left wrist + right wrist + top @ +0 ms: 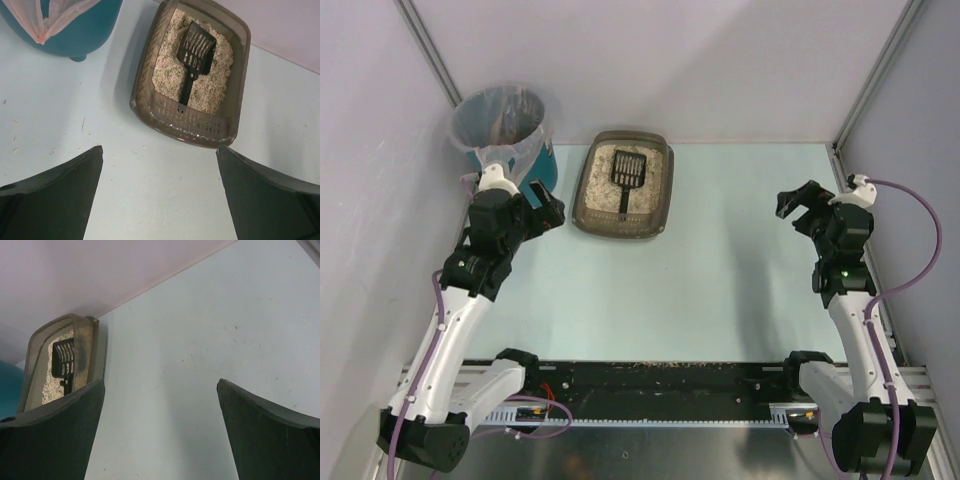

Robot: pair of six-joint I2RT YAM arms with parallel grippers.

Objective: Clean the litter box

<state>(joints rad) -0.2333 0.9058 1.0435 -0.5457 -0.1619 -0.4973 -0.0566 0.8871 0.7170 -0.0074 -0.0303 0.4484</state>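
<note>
I have 2 arms bolted at the near edge of a pale blue table (pixel 720 270), inside a booth with plain lilac-grey walls. The litter box (pixel 620 229), a shallow grey-brown tray with rounded corners, sits at the far side of the table, left of centre and close to the back wall. It is filled with beige granules (pixel 167 82). A black slotted scoop (pixel 628 172) lies flat on them, its head toward the back wall and its handle pointing at the near rim. Just left of the tray stands a round teal bin (pixel 546 170) with a clear plastic liner (pixel 520 150) folded over its rim; the 2 are close but apart. My left gripper (pixel 547 206) hangs above the table in front of the bin, near the tray's near left corner. Its 2 fingers are spread wide with nothing between them, and its wrist camera looks down onto the tray and scoop. My right gripper (pixel 802 208) hangs over the right side of the table, well apart from the tray. Its fingers are spread just as wide and hold nothing. From its wrist camera, the tray shows at the far left, partly behind 1 finger (pixel 55 435).
</note>
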